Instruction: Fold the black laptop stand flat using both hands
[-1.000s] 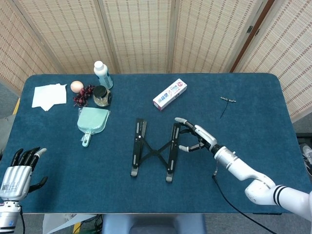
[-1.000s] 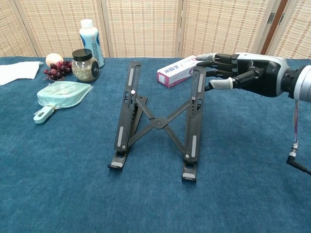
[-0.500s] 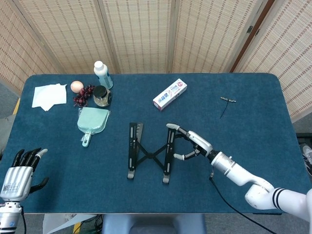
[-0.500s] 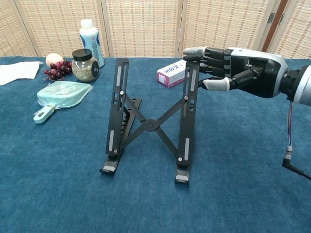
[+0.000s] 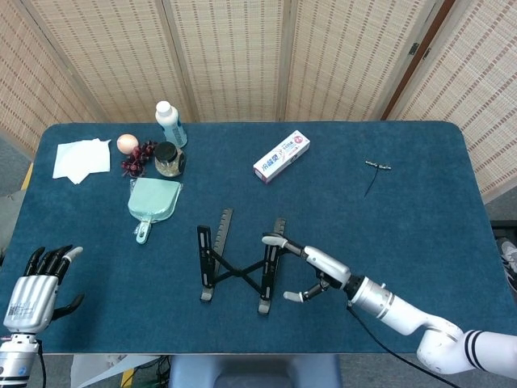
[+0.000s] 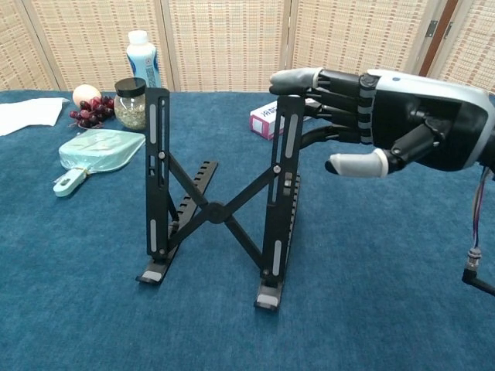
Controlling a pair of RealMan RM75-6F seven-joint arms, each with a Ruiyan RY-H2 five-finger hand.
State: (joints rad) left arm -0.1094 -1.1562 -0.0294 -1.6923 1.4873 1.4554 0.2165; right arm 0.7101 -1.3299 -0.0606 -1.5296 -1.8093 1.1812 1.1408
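The black laptop stand (image 5: 234,267) (image 6: 213,212) stands propped up near the table's front middle, its two rails steep and joined by a crossed brace. My right hand (image 5: 311,267) (image 6: 371,116) reaches in from the right. Its fingers (image 6: 298,77) lie stretched out over the top end of the right rail and touch it, while the thumb hangs apart below, holding nothing. My left hand (image 5: 36,283) hovers at the front left corner, over the table top and far from the stand, with fingers spread and empty. It does not show in the chest view.
A toothpaste box (image 5: 283,157) lies behind the stand. At the back left are a bottle (image 5: 170,123), a jar (image 5: 167,158), grapes (image 5: 139,158), a white cloth (image 5: 81,158) and a mint-green dustpan (image 5: 153,202). A thin black wire piece (image 5: 376,167) lies at the back right.
The stand has shifted toward the front left and its rails now stand steeper. My right hand came along with it, fingers on the right rail's top. The left hand has barely moved.
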